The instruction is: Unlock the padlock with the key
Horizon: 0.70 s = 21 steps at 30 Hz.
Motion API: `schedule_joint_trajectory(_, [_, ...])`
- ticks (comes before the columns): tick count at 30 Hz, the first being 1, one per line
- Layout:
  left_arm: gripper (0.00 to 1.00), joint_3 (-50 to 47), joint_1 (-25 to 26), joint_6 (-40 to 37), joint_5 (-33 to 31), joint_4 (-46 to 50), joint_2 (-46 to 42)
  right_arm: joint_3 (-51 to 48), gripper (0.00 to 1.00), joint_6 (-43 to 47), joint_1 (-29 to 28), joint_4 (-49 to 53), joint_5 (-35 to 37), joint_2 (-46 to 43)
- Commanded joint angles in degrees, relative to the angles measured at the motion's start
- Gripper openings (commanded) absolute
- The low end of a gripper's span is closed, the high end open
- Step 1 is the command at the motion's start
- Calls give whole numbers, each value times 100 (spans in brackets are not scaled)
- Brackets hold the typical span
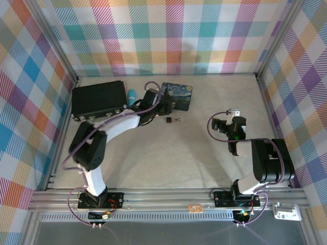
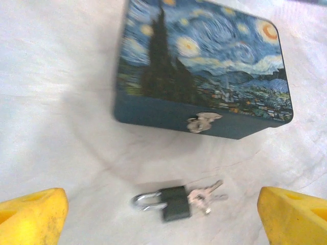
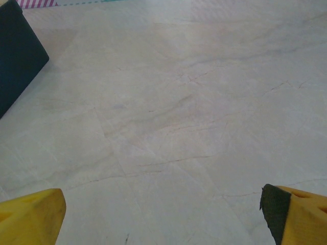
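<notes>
Your left pincer is hovering spread wide over the padlock, which is lying flat on the bench just in front of the painted box, with the key touching its base. Judging from this, you are best closing squarely on the dark body, leaving the key end free for your right pincer, now hanging spread over bare bench. Counting: one padlock, seemingly two bunched keys, one box, one black case, one blue cylinder.
</notes>
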State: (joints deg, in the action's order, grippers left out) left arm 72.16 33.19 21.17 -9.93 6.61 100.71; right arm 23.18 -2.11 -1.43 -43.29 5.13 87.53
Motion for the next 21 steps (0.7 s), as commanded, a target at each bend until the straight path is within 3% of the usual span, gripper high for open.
schedule_joint_trajectory(1, [95,-668,-168,-553,-885,383,-900,-7,99,2,49,-479,-47,30])
schedule_joint_trajectory(8, [96,-2419,-680,-993,-2367,224,-2565,-24,99,8,47,-508,-62,28])
schedule_joint_trajectory(12, [96,-3133,-1199,-1050,-2864,97,-3017,-24,99,13,53,-506,-64,28])
schedule_joint_trajectory(16, [97,-3990,-1336,-1675,-3330,-1168,-3093,-15,99,17,54,-501,-68,28])
schedule_joint_trajectory(21, [98,-4659,-1543,-1827,-2842,-2957,-2738,-11,99,17,47,-496,-65,28])
